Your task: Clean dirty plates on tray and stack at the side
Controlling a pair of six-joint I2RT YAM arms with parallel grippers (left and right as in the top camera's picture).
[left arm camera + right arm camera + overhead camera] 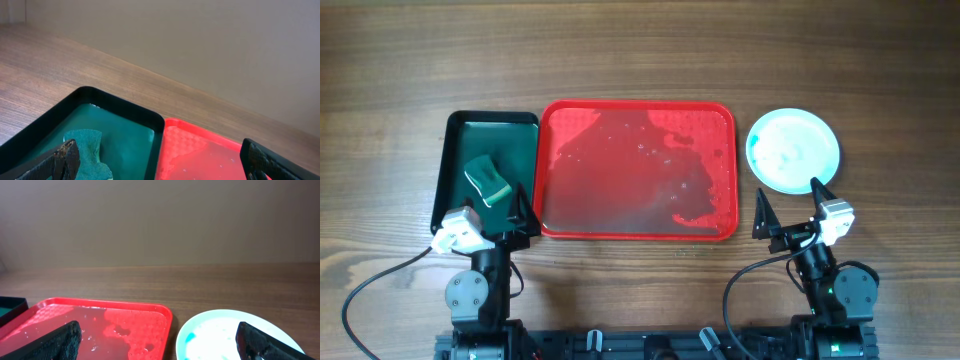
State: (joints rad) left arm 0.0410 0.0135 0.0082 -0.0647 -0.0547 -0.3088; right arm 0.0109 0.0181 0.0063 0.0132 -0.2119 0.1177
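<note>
Plates (793,150): seen as one disc, on the wood right of the red tray (637,170)
Handling: likely stiff, light, wet-slick; pinch the near rim
Left gripper (498,208): jaws wide, empty
Right gripper (788,200): jaws wide, empty, near side of the plates

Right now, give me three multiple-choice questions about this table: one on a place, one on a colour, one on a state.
1. Relative to the red tray, the plate lies: A on it; B on the table to its right; C to its left.
2. The small tray holding the sponge is: A dark green; B white; C blue.
3. The left gripper and right gripper are: A both shut; B both open, empty; C holding plates.
Answers: B, it rests on wood beyond the right rim; A, seen overhead; B, fingers spread around nothing.
</note>
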